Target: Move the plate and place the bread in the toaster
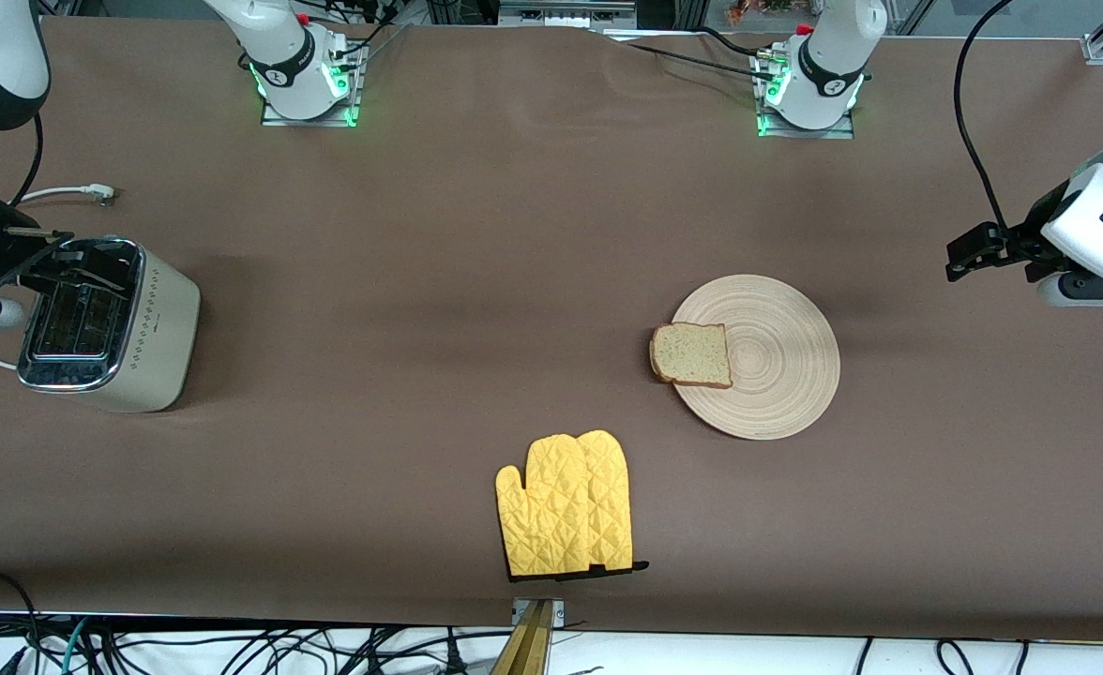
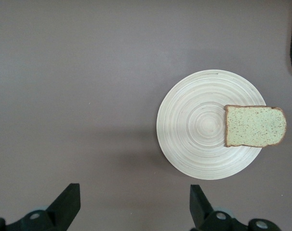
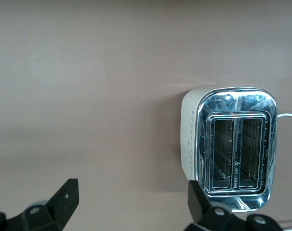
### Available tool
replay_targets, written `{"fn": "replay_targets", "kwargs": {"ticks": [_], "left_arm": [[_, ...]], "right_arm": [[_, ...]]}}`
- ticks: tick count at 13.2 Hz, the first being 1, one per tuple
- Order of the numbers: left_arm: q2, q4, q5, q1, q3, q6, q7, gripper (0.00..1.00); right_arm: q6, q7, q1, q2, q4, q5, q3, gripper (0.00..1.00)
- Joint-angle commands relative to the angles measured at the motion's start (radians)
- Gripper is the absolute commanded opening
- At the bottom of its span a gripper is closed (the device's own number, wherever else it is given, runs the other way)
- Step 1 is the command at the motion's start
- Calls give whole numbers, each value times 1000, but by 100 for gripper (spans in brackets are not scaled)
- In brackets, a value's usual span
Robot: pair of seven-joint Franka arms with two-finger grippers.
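Observation:
The pale wooden plate (image 1: 777,366) lies on the brown table toward the left arm's end. The bread (image 1: 691,354) lies flat on the plate's rim, on the side toward the right arm's end, and overhangs it a little. The left wrist view shows the plate (image 2: 199,130) and the bread (image 2: 254,126) too. My left gripper (image 1: 1002,262) is open and empty in the air beside the plate (image 2: 135,204). The toaster (image 1: 153,328) stands at the right arm's end, slots up. My right gripper (image 1: 17,267) is open and empty beside it, above its top (image 3: 131,202); both toaster slots (image 3: 235,147) look empty.
A yellow quilted oven mitt (image 1: 566,503) lies near the table's front edge, nearer to the front camera than the plate. The toaster's white cord and plug (image 1: 73,194) lie on the table farther from the camera than the toaster.

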Motion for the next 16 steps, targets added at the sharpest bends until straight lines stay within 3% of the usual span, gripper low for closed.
{"fn": "replay_targets", "kwargs": {"ticks": [1,16], "left_arm": [[17,42,-19,-4,0,-9,-4,100],[105,77,-15,14,1,-9,2,100]], "right_arm": [[-3,-11,-2,10,19,14,3,100],[-3,-11,-5,16,31,14,0,100]]}}
